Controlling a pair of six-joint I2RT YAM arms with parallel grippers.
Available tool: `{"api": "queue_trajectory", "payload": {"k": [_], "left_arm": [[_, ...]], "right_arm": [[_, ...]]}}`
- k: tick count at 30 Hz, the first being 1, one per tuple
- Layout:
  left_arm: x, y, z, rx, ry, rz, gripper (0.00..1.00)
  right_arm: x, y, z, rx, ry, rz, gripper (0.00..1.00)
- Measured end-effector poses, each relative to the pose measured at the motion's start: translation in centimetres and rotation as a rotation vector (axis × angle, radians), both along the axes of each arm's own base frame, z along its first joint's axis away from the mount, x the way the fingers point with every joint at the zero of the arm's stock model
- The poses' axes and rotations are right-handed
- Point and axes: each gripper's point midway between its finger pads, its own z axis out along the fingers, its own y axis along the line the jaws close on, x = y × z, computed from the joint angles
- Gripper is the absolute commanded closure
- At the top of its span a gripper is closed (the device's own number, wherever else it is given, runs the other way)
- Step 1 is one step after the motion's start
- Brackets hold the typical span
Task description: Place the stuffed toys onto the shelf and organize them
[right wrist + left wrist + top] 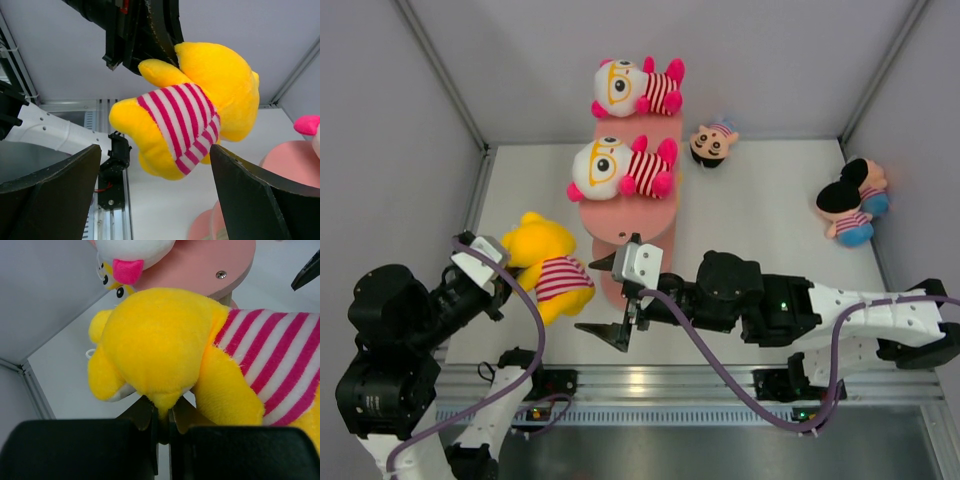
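pink shelf (620, 215) bears two dolls (638, 88) (620, 167); left gripper (162, 415) pinches yellow bear (548, 262), right gripper (607, 298) wide.

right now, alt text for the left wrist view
A yellow bear in a pink-and-white striped shirt fills the view, pinched by the left tool at the bottom edge. Behind it is the pink shelf with a white toy on it.

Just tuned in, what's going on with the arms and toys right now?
The left gripper has its jaws shut on the yellow bear, holding it in the air beside the pink shelf. The right gripper faces the bear with jaws open, holding nothing. Two white-faced dolls already lie on the shelf. A black-haired doll and two mouse-eared dolls are on the table, not yet shelved.
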Motion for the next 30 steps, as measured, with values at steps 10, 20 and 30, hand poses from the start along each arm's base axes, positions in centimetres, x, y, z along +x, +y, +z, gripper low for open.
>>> {"api": "queue_trajectory", "payload": {"k": [10, 20, 30], "left_arm": [[0.0, 0.0, 0.0, -0.002, 0.000, 0.001, 1.00], [0.0, 0.0, 0.0, -0.002, 0.000, 0.001, 1.00], [0.0, 0.0, 0.0, -0.002, 0.000, 0.001, 1.00]], "right_arm": [[0.2, 0.0, 0.8, 0.031, 0.002, -0.018, 0.09], [0.0, 0.1, 1.0, 0.043, 0.003, -0.015, 0.08], [1.0, 0.3, 1.0, 0.053, 0.012, -0.079, 0.08]]}}
